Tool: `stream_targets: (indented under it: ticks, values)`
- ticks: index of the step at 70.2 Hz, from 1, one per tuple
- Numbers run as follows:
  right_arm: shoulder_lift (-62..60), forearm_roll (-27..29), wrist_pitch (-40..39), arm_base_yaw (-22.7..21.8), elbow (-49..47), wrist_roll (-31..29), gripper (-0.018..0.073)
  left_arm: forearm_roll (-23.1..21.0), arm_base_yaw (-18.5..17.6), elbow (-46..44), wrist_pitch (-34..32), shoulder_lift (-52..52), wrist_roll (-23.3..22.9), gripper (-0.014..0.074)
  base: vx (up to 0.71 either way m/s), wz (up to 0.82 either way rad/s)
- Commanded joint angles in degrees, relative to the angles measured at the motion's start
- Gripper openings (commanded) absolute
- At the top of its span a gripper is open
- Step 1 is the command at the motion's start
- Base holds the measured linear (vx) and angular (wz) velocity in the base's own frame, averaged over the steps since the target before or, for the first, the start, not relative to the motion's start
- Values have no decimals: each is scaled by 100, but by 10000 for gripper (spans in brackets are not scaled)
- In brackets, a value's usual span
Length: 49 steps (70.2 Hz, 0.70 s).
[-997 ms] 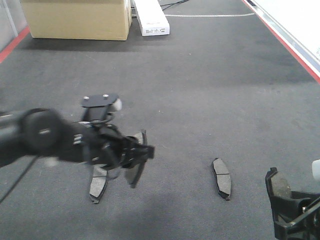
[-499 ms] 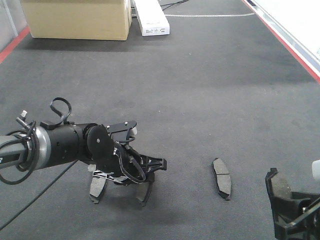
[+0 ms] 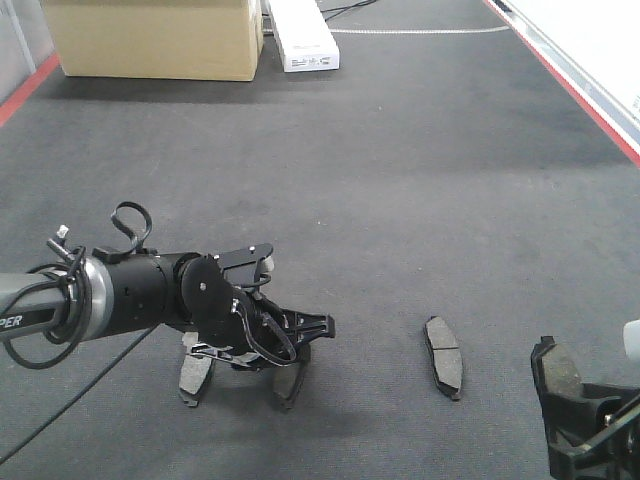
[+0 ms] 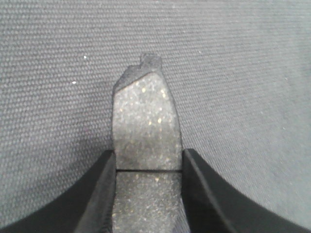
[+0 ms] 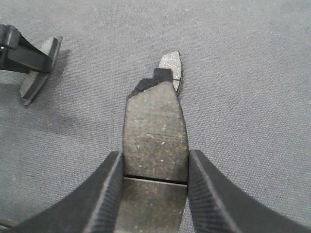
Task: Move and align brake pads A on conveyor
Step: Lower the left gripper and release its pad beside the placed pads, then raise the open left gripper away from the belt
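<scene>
Four brake pads A show on the dark conveyor (image 3: 400, 180). One pad (image 3: 195, 372) lies flat at the front left. Just right of it my left gripper (image 3: 292, 350) is shut on a second pad (image 3: 289, 385), held tip-down close over the belt; in the left wrist view this pad (image 4: 146, 126) fills the gap between the fingers (image 4: 104, 194). A third pad (image 3: 444, 357) lies flat right of centre. At the bottom right my right gripper (image 3: 575, 415) is shut on a fourth pad (image 3: 561, 372), seen between its fingers (image 5: 104, 194) as a grooved pad (image 5: 155, 138).
A cardboard box (image 3: 150, 35) and a long white box (image 3: 300, 35) stand at the far end of the belt. Red stripes (image 3: 590, 100) mark the belt's sides, with a pale surface (image 3: 600, 30) beyond the right one. The left arm's cable (image 3: 90, 385) trails over the front-left belt.
My left arm swung down and to the right with its pad, bringing the pad low beside the flat front-left pad. The right gripper and the lying pads have not moved.
</scene>
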Motion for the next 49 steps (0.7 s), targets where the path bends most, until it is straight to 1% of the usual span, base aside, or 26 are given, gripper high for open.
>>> stream_targets:
  ticks: [1, 17, 22, 25, 29, 35, 41, 49]
  values:
    - [-24, -39, -422, -8, -175, -50, -1, -94, -10, -174, -292, -276, -51, 349, 0, 0]
    - [-24, -39, -422, -8, -175, -50, -1, -76, -10, -174, -365, -323, -29, 470, 0, 0]
    - [-24, -39, -422, -8, -175, -50, -1, 100, -10, -174, -437, -470, 16, 484, 0, 0]
    - [-24, -39, -422, -8, -175, -50, -1, 331, -10, -174, -443, -597, 16, 482, 0, 0]
    - [-24, -39, -422, -8, -175, -50, -1, 768, -17, -174, -372, -809, 16, 472, 0, 0]
    - [-24, -39, -422, -8, -175, -50, -1, 1282, -29, -77, -254, -1223, -8, 434, 0, 0]
    - [-24, -39, -422, -8, -175, -50, -1, 1455, -29, 278, -413, -1736, -12, 373, 0, 0]
    - [-24, -39, -422, -8, -175, -50, -1, 1455, -29, 958, -750, -2600, 0, 249, 0, 0]
